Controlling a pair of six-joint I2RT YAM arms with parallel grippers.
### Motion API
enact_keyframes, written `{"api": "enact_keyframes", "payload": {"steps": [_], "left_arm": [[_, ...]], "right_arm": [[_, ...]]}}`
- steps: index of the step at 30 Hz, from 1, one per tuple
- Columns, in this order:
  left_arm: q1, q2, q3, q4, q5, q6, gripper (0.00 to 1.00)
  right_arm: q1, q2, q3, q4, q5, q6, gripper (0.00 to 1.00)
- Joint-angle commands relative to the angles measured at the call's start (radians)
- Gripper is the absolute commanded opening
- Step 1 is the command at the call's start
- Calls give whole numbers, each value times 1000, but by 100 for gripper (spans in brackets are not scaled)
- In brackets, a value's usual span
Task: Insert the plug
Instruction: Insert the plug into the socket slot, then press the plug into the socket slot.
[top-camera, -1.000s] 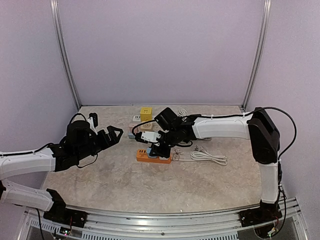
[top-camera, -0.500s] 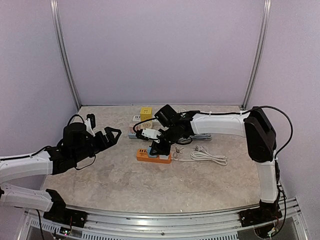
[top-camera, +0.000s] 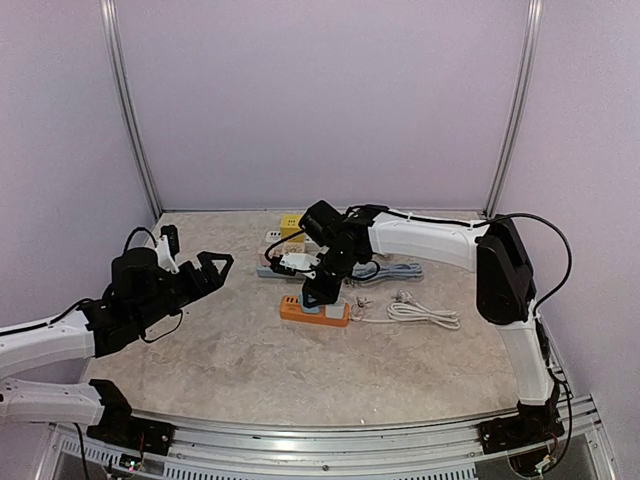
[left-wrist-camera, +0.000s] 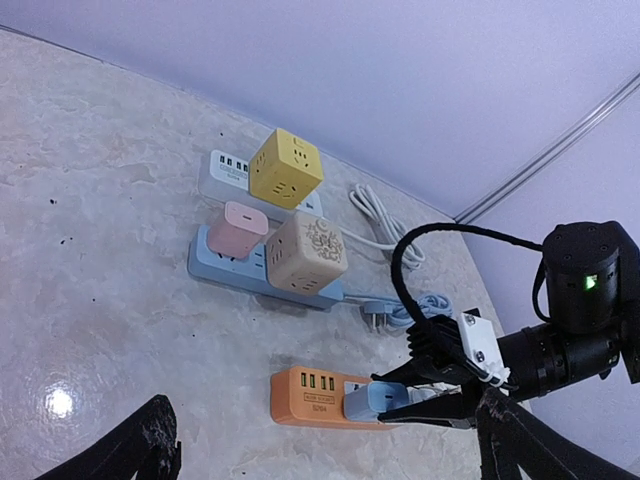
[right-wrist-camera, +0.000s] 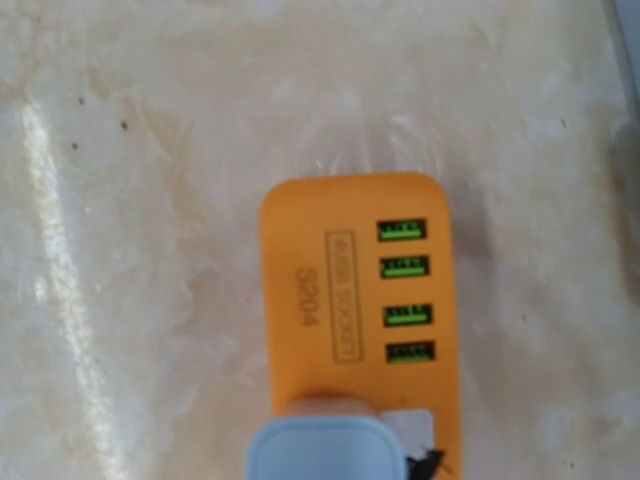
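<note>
Right claw (left-wrist-camera: 395, 402) pinches a pale blue plug (left-wrist-camera: 365, 400) on the orange power strip (left-wrist-camera: 305, 392) to seat it; left claw (top-camera: 210, 268) hovers spread.

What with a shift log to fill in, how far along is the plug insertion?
Done: the pale blue plug sits on the orange power strip, past its USB ports. In hand: the right pincer is shut on it. Remaining: full seating can't be confirmed; then release. The left pincer hangs open, aside.

Orange power strip (right-wrist-camera: 300, 340), pale blue plug (right-wrist-camera: 325, 450), yellow cube (left-wrist-camera: 285, 168)
</note>
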Motion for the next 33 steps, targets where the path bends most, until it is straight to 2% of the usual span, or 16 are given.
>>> {"api": "enact_keyframes", "payload": {"steps": [1, 6, 8, 15, 25, 33], "left_arm": [[8, -12, -25, 9, -5, 3, 99], [8, -10, -34, 13, -9, -2, 99], [8, -8, -34, 12, -8, -9, 99], [6, -3, -27, 8, 5, -31, 99], [-30, -9, -26, -10, -23, -32, 99], [-53, -14, -16, -36, -44, -14, 99]], "right_arm": [[-5, -2, 0, -131, 88, 34, 28], [23, -2, 56, -182, 147, 49, 41], [38, -6, 59, -187, 172, 49, 43], [54, -17, 115, -196, 211, 54, 46], [48, 48, 184, -212, 233, 25, 47], [14, 93, 227, -215, 167, 25, 44]]}}
